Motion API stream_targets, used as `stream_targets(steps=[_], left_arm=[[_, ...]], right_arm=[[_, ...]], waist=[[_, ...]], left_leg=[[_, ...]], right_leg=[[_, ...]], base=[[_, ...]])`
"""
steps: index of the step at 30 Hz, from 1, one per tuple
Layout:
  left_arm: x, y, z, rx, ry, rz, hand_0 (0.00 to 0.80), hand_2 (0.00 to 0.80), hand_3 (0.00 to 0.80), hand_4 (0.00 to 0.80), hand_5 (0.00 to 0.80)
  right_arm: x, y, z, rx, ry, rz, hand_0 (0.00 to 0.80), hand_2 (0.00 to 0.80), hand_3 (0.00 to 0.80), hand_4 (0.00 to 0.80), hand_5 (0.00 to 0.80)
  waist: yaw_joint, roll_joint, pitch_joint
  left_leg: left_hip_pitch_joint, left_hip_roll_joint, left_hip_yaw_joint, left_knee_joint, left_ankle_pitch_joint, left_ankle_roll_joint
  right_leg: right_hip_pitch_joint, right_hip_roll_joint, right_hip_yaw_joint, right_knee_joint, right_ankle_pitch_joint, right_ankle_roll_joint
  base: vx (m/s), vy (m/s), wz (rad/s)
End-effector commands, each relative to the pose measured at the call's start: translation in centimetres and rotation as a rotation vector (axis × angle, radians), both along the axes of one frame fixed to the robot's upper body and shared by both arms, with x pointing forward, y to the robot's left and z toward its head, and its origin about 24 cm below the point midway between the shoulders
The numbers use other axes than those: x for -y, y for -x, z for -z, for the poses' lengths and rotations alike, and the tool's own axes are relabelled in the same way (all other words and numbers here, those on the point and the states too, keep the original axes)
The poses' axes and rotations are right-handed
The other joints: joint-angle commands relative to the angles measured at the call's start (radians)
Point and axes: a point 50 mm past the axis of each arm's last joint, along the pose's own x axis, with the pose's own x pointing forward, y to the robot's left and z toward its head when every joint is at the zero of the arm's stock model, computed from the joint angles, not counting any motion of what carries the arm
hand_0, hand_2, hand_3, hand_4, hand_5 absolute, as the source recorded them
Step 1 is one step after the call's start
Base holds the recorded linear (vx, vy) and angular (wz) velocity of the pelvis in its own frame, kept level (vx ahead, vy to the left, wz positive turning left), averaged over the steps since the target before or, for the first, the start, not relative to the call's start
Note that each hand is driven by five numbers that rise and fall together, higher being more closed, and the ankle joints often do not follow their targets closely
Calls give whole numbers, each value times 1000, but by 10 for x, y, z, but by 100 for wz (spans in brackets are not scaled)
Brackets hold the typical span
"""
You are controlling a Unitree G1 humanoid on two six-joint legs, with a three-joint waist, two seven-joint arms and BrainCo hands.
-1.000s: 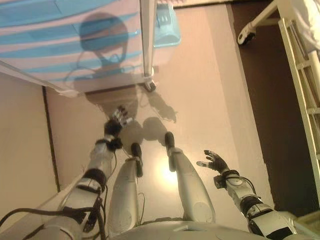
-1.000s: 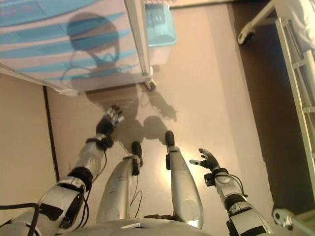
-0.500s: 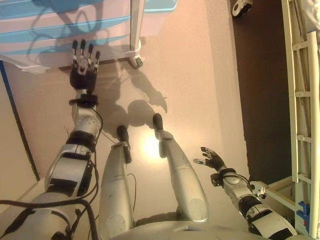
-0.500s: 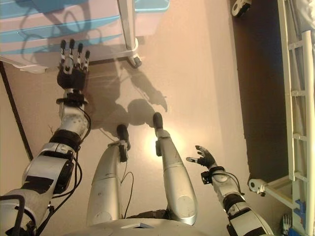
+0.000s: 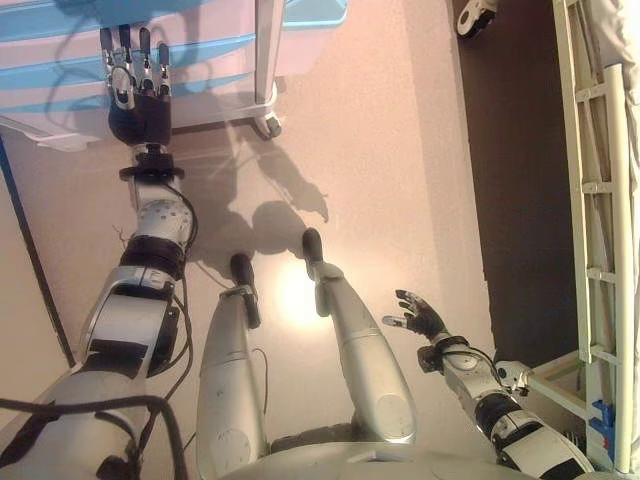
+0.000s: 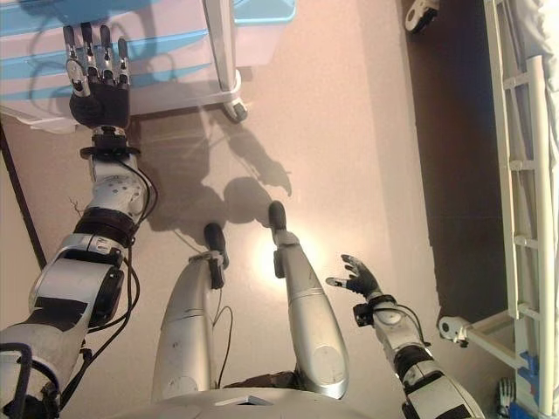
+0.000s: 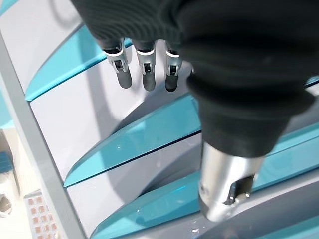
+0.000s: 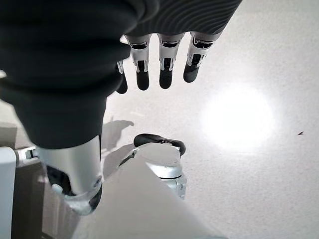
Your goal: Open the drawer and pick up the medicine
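The white drawer cart (image 5: pixel 200 70) with curved blue handles (image 7: pixel 139 139) stands at the far left; its drawers look shut. My left hand (image 5: pixel 135 100) is stretched out in front of the drawer fronts, open and empty, with its fingers (image 7: pixel 144 64) straight and a little short of a drawer face. My right hand (image 5: pixel 420 318) hangs low at the right, open and empty, and its fingers (image 8: pixel 159 69) are over bare floor. No medicine shows in either hand. A small pack with orange squares (image 7: pixel 39 211) lies beside the cart's grey post.
A light blue bin (image 5: pixel 315 10) hangs on the cart's right side, above a caster (image 5: pixel 268 127). A white bed frame (image 5: pixel 600 200) runs along the right edge beside a dark floor strip (image 5: pixel 510 150). Another caster (image 5: pixel 472 18) shows at the top.
My left arm has risen and stretched out to the drawer fronts. The camera has shifted. My right hand has stayed low and open.
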Motion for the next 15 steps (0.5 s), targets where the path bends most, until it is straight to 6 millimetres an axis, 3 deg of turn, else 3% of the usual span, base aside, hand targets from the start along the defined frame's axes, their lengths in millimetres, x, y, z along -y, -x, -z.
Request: stream_targets(steps=[1, 9, 15], left_arm=[[-22, 12, -56, 181, 22, -69, 0, 0, 0, 0, 0], [-32, 13, -61, 212, 85, -57, 0, 0, 0, 0, 0], [-32, 24, -81, 391, 50, -33, 0, 0, 0, 0, 0]], right_arm=[[14, 23, 8, -32, 7, 28, 0, 0, 0, 0, 0], [10, 24, 9, -38, -10, 24, 0, 0, 0, 0, 0], [9, 32, 14, -69, 3, 6, 0, 0, 0, 0, 0]], waist=[[15, 6, 0], [19, -3, 5], [23, -6, 8]], left_leg=[[1, -70, 13, 57, -113, 29], [1, -68, 14, 66, -120, 33], [18, -68, 15, 57, -122, 34]], right_leg=[[77, 34, -71, -94, 19, -17], [83, 36, -71, -98, 24, -12], [100, 36, -68, -107, 29, -8]], base=[[0, 0, 0], [5, -9, 3], [10, -3, 2]])
